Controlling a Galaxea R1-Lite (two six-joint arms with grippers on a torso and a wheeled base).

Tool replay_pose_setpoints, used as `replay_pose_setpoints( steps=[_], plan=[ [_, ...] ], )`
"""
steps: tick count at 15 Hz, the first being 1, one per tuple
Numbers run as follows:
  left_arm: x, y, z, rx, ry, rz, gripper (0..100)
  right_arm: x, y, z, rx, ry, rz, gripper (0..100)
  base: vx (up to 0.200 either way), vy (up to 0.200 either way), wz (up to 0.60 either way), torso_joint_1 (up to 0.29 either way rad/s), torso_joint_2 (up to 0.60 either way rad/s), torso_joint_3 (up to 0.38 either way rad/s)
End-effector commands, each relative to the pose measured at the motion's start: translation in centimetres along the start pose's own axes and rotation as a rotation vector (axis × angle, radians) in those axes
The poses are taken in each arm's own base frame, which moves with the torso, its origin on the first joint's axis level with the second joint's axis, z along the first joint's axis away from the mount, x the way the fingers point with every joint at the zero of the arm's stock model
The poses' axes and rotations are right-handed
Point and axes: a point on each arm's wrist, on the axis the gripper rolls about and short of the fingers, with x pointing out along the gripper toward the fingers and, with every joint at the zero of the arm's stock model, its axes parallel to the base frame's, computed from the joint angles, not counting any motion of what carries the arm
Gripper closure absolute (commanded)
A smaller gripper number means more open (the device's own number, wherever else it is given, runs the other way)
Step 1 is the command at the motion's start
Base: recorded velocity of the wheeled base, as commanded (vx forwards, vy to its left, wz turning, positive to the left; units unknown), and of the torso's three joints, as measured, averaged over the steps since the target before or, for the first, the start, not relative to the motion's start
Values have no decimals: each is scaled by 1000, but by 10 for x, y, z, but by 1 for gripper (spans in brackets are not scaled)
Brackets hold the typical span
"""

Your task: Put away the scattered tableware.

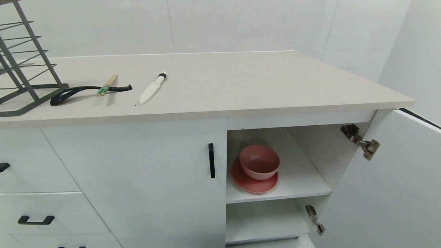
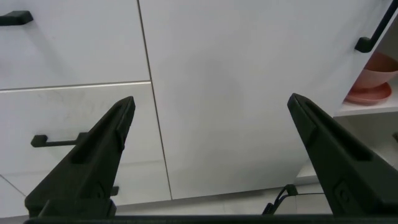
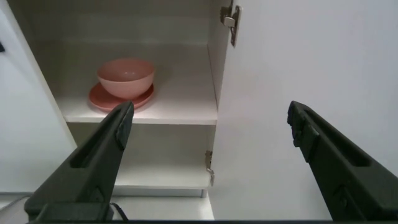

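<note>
Most of the pink plate (image 1: 251, 186) hides beneath the pink bowl (image 1: 259, 162).

Our left gripper (image 2: 211, 101) and right gripper (image 3: 211, 107) have matte black, wedge-shaped fingers; a thin black cable (image 2: 278, 198) loops by the left.

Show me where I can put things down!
The countertop right of the white knife is bare to its edge. The upper shelf is free right of the pink bowl; the lower shelf too. Crowded: ladle and chopsticks beside the rack.
</note>
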Motion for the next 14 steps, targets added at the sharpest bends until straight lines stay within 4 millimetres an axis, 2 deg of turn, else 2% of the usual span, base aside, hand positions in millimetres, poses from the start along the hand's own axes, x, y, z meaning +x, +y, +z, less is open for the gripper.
replay_pose_setpoints(
  steps=[1,9,10,14],
  plan=[
    [0,0,0,3,0,2,0,0,0,0,11,2,-10,0,-200,0,0,-2,2,2],
    [0,0,0,2,0,4,0,0,0,0,19,5,-12,0,-200,0,0,2,1,4],
    [0,0,0,-1,0,4,0,0,0,0,19,5,-12,100,-200,0,0,2,2,2],
    [0,0,0,0,0,4,0,0,0,0,19,5,-12,100,-200,0,0,2,4,2]
  ],
)
